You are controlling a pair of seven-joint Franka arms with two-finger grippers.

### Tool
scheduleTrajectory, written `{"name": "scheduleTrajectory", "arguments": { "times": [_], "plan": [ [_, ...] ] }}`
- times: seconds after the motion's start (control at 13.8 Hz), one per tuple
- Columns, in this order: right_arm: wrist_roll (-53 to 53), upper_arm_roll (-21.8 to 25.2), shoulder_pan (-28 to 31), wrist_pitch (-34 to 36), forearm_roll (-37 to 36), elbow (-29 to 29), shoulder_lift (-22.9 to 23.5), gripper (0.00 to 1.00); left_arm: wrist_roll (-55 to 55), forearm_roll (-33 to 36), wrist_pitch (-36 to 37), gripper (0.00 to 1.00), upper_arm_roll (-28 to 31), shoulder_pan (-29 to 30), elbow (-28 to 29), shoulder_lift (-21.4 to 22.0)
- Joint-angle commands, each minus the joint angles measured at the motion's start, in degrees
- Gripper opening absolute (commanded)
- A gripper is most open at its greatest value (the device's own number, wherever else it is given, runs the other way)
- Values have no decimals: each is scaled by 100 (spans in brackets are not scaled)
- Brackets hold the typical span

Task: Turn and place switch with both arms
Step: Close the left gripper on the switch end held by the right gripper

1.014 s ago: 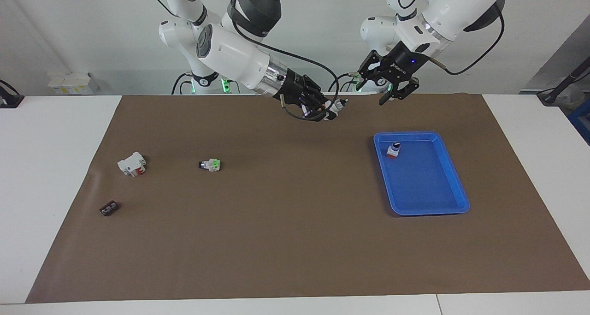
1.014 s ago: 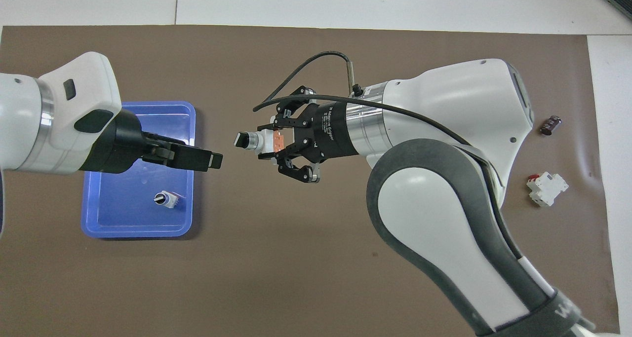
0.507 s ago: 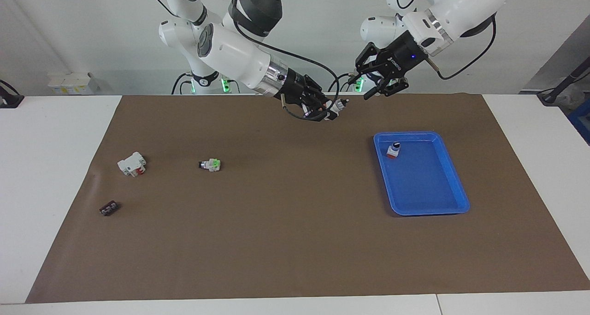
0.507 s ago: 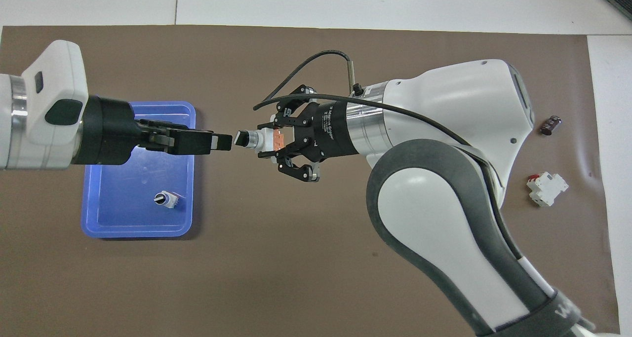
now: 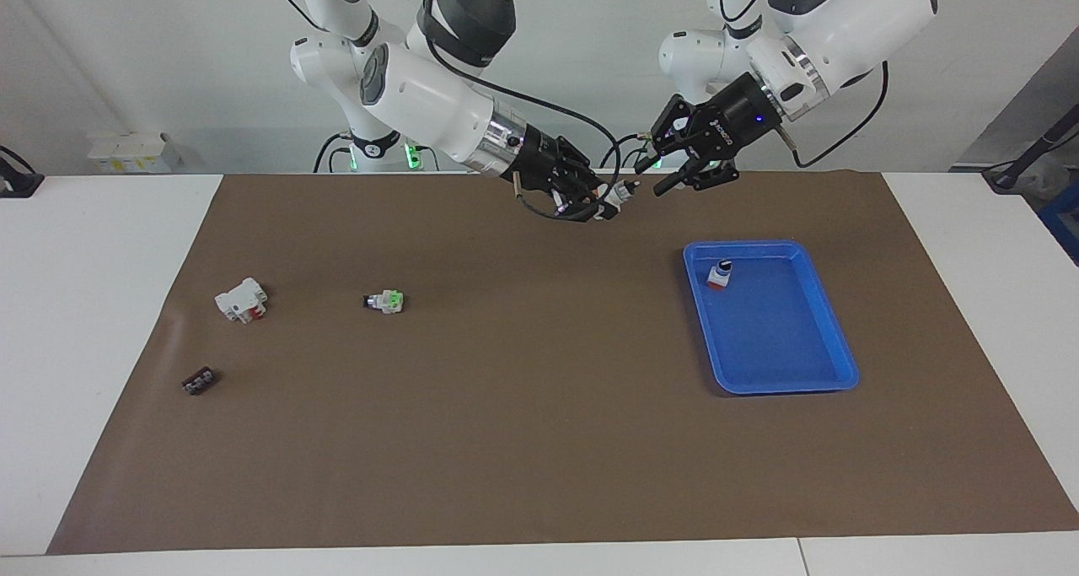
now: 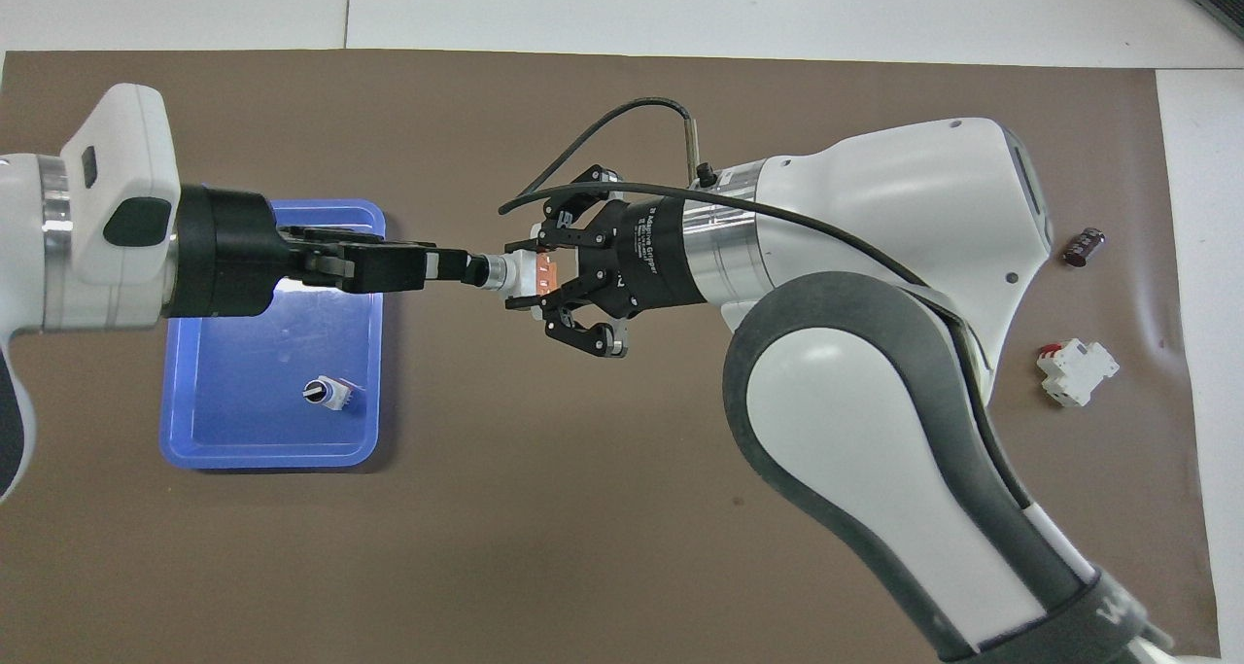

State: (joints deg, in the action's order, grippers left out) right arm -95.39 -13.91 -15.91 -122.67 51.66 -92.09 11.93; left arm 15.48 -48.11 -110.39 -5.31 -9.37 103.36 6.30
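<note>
Right gripper (image 6: 530, 277) is clamped on the white body of the switch (image 6: 515, 275), holding it up over the mat with its long axis tilted, knob end up — black knob pointing straight at the left gripper (image 6: 455, 266). That one comes in head-on along the same line, fingertips right at the knob, but I can't tell whether they're pinching it yet. White lettering on both gripper bodies is too small to read.

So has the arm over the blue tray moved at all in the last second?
Yes. The left gripper has slid off the blue tray toward the switch held by the right gripper, reaching its knob.
</note>
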Motion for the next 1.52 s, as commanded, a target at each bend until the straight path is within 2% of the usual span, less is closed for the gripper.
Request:
{"name": "scheduleTrajectory", "arguments": {
  "times": [0.0,0.29,0.87,1.3,1.45],
  "plan": [
    [-58,-32,27,-117,142,-72,-51,0,253,-216,-220,40,-5,-21,263,135],
    [-67,-32,18,-125,151,-63,-51,0,306,-322,-413,37,-31,-82,272,30],
    [-93,-32,18,-117,142,-63,-77,0,306,-383,-361,29,-49,-144,324,56],
    [-85,-32,27,-117,142,-46,-86,0,297,-392,-46,14,-40,-92,325,82],
    [-85,-32,18,-125,151,-45,-86,0,254,-392,87,5,-31,-74,325,91]
  ]
}}
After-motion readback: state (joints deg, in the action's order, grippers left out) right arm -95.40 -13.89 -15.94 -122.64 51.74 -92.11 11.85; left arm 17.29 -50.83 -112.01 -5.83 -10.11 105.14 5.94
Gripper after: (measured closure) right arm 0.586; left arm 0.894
